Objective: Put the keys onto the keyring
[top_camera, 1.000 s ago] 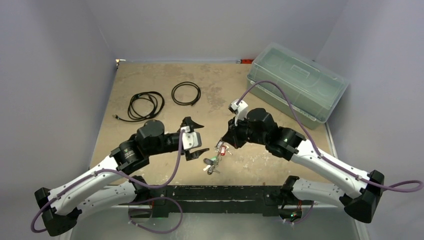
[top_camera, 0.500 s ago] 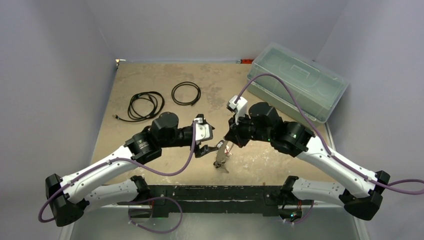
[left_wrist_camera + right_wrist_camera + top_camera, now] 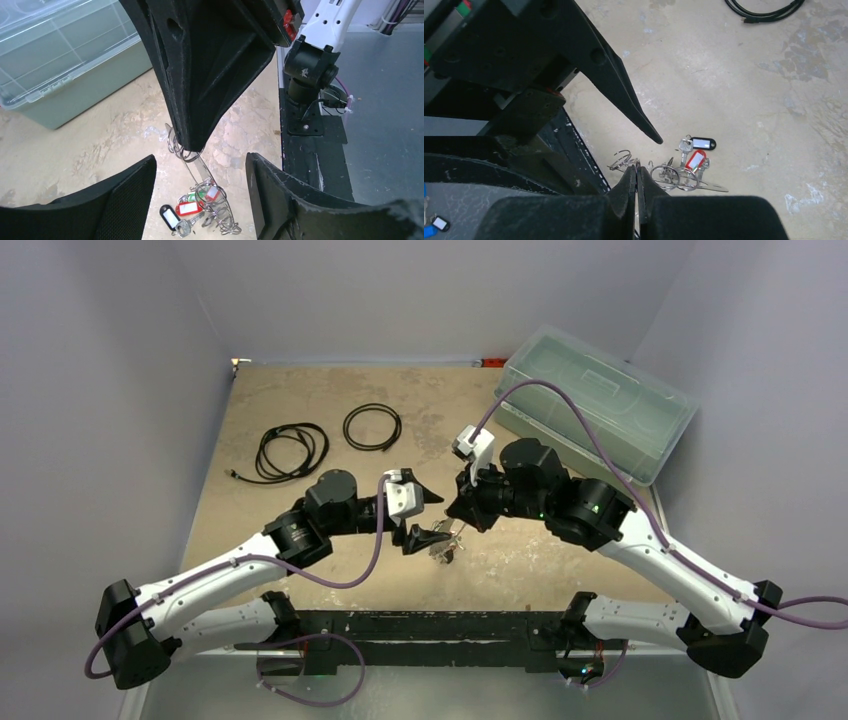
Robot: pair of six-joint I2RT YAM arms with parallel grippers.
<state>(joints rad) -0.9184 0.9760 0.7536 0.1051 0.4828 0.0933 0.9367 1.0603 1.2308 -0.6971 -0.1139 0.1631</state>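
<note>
Pale lavender walls (image 3: 420, 290) enclose a scuffed tan worktop (image 3: 440, 405); a dark rail (image 3: 430, 625) runs along its near edge.

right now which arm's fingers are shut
The right arm's fingers, pinched together on the keyring with the keys dangling below. The left arm's fingers stand clearly apart.

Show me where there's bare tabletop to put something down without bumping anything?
Bare table lies at the far middle, between the round cable and the plastic box, and along the far edge behind the tangled cable. The middle near the front is crowded: the left claw and the right claw, gripping the keyring, meet over the keys.
</note>
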